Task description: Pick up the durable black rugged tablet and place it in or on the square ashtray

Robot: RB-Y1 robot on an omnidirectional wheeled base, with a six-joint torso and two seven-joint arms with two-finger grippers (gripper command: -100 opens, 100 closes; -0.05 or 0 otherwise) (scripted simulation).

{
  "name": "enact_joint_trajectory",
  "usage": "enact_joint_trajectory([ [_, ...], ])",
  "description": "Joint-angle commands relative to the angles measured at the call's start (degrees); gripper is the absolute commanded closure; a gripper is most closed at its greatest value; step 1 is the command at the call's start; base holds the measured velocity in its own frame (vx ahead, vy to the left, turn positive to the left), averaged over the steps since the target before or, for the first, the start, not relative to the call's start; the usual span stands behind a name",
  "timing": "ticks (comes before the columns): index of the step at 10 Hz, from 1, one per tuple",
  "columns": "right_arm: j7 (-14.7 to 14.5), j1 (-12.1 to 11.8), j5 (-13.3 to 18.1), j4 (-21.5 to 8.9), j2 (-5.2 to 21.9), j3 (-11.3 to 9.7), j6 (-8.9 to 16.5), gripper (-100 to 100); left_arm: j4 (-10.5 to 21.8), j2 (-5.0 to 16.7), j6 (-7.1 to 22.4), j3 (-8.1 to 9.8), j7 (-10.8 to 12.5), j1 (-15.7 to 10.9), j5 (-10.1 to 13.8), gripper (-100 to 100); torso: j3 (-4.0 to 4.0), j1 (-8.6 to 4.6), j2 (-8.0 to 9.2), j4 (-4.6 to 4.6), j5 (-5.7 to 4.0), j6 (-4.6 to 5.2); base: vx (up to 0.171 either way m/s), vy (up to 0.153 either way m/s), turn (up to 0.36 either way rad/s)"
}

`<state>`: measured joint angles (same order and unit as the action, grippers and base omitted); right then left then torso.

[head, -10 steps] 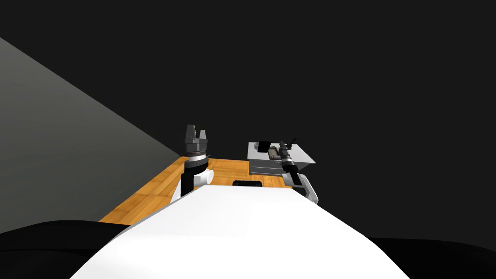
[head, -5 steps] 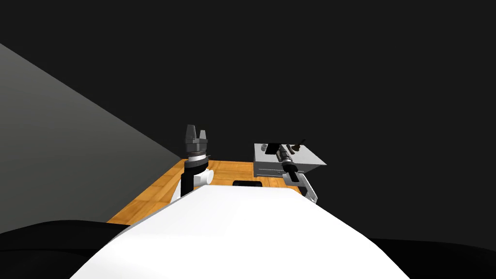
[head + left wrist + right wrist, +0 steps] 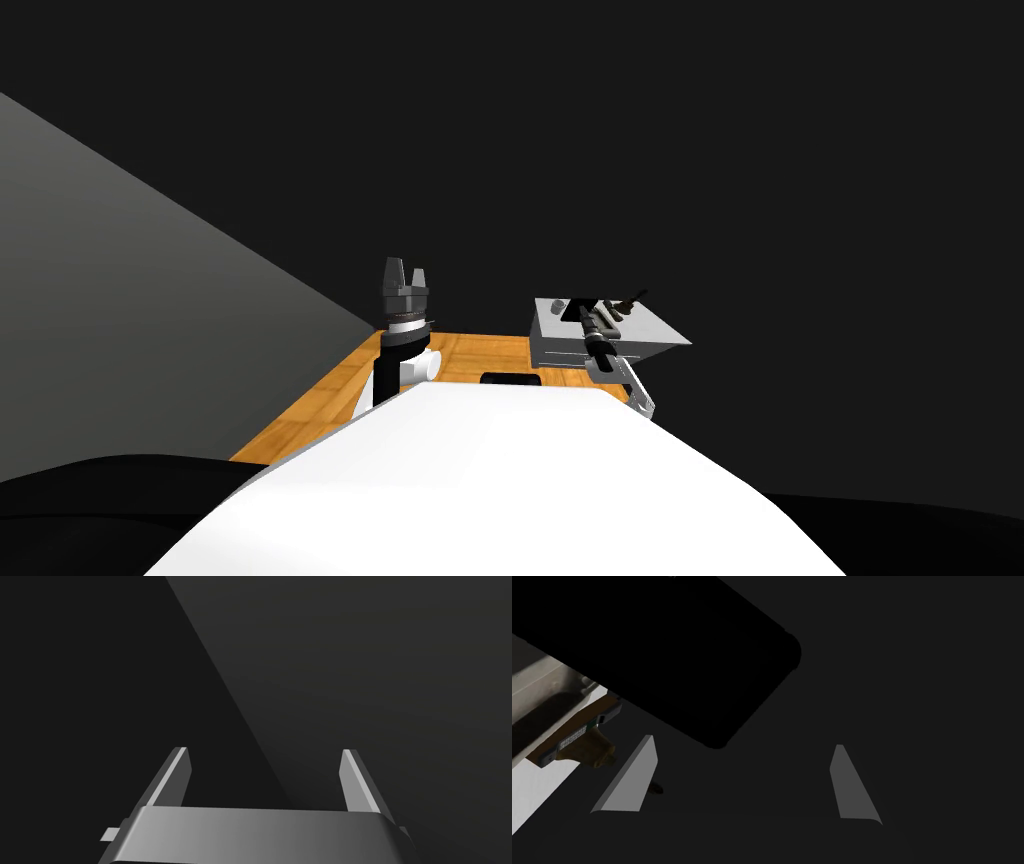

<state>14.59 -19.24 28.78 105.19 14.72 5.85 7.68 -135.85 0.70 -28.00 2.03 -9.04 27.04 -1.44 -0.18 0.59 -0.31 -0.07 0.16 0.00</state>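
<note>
A grey wall [image 3: 120, 300] fills the left of the head view and a strip of wooden floor [image 3: 330, 400] runs up the middle. At the centre right stands a low grey table [image 3: 560, 350], and the right arm reaches over its top. A few things lie on it there, too small to name.

Seen along the right pincer [image 3: 743, 741], the black tablet [image 3: 662, 651] is the biggest thing: a flat slab with rounded corners, set at a slant. It lies ahead of the pincer. Its nearest corner comes about level with the fingertips and sits closer to one finger [image 3: 632, 776] than to the other. Neither finger touches it. The two stand wide apart with nothing between them.

Beyond that nearer finger, the tablet partly hides a pale grey-beige object [image 3: 542, 696]; I cannot tell what it is. Beside that lies a brown object [image 3: 582, 743] with a strip of small keys.

The left pincer [image 3: 405, 268] is raised at the centre of the head view, pointing up and well apart from the table. Its fingers [image 3: 350, 776] are spread and hold nothing.
</note>
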Motion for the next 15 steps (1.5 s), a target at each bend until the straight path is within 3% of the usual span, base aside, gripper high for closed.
enact_joint_trajectory([
  [1, 0.46, 0.48, 1.49, -1.49, -0.19, 0.30, 2.06, -100, 0.00, 0.00, 0.00, 0.00, 0.00, 0.00, 0.00, 0, 0.00, 0.00, 0.00, 0.00, 0.00, 0.00, 0.088, 0.174, -0.009],
  [2, 1.48, 1.27, 3.73, -3.83, 0.29, 0.83, 4.08, -100, 0.00, 0.00, 0.00, 0.00, 0.00, 0.00, 0.00, 0, -0.04, 0.00, -0.06, -0.02, 0.00, -0.01, 0.109, 0.231, -0.009],
  [4, 1.48, 1.27, 4.02, -3.97, 0.29, 0.83, 4.86, -100, -0.01, 0.00, 0.00, 0.00, 0.00, 0.00, 0.00, 0, -0.04, 0.07, -0.05, -0.02, 0.04, 0.00, 0.040, 0.130, -0.008],
  [5, 2.53, 2.08, 6.57, -6.55, 0.78, 1.40, 7.12, -100, 0.00, 0.01, 0.00, 0.01, 0.00, -0.01, 0.00, 0, 0.06, -0.30, 0.12, 0.02, -0.04, 0.00, 0.063, 0.111, 0.009],
  [6, 2.53, 2.08, 6.57, -6.55, 0.78, 1.40, 7.64, -100, 0.00, 0.01, 0.00, 0.01, 0.00, 0.00, 0.00, 0, 0.01, -0.26, 0.02, 0.00, -0.06, 0.00, 0.052, 0.105, -0.013],
  [7, 3.61, 2.91, 8.96, -9.23, 1.29, 2.02, 9.59, -100, 0.00, 0.01, 0.00, 0.01, 0.00, 0.00, 0.00, 0, 0.02, -0.28, 0.05, 0.00, -0.05, 0.00, 0.077, 0.183, 0.007],
  [8, 3.61, 2.91, 9.13, -9.23, 1.29, 2.02, 10.38, -100, 0.00, 0.00, 0.00, 0.00, 0.00, 0.00, 0.00, 0, -0.02, -0.02, -0.03, -0.01, -0.01, 0.00, 0.070, 0.188, -0.012],
  [9, 4.71, 3.76, 11.29, -11.44, 1.84, 2.68, 12.51, -100, 0.00, 0.00, 0.00, 0.00, 0.00, 0.00, 0.00, 0, -0.02, 0.02, -0.01, -0.01, 0.02, 0.00, 0.069, 0.201, 0.004],
  [10, 4.71, 3.76, 11.69, -12.00, 1.84, 2.68, 13.07, -100, 0.00, 0.00, 0.00, 0.00, 0.00, 0.00, 0.00, 0, -0.02, 0.10, -0.03, -0.01, 0.03, -0.01, 0.064, 0.152, -0.005],
  [11, 5.83, 4.62, 13.90, -13.70, 2.42, 3.37, 15.71, -100, 0.00, 0.00, 0.00, 0.00, 0.00, 0.00, 0.00, 0, -0.02, -0.07, -0.01, -0.01, 0.01, 0.00, 0.094, 0.156, 0.015],
  [12, 5.83, 4.62, 14.24, -14.85, 2.42, 3.37, 15.71, -100, 0.00, 0.00, 0.00, 0.00, 0.00, 0.00, 0.00, 0, -0.06, -0.08, -0.09, -0.02, -0.01, 0.00, 0.077, 0.134, -0.002],
  [15, 8.11, 6.38, 19.13, -20.44, 3.71, 4.87, 20.42, -100, 0.00, 0.01, 0.00, 0.01, 0.00, 0.00, 0.00, 0, -0.04, -0.19, -0.05, -0.02, -0.02, 0.00, 0.084, 0.137, 0.013],
])
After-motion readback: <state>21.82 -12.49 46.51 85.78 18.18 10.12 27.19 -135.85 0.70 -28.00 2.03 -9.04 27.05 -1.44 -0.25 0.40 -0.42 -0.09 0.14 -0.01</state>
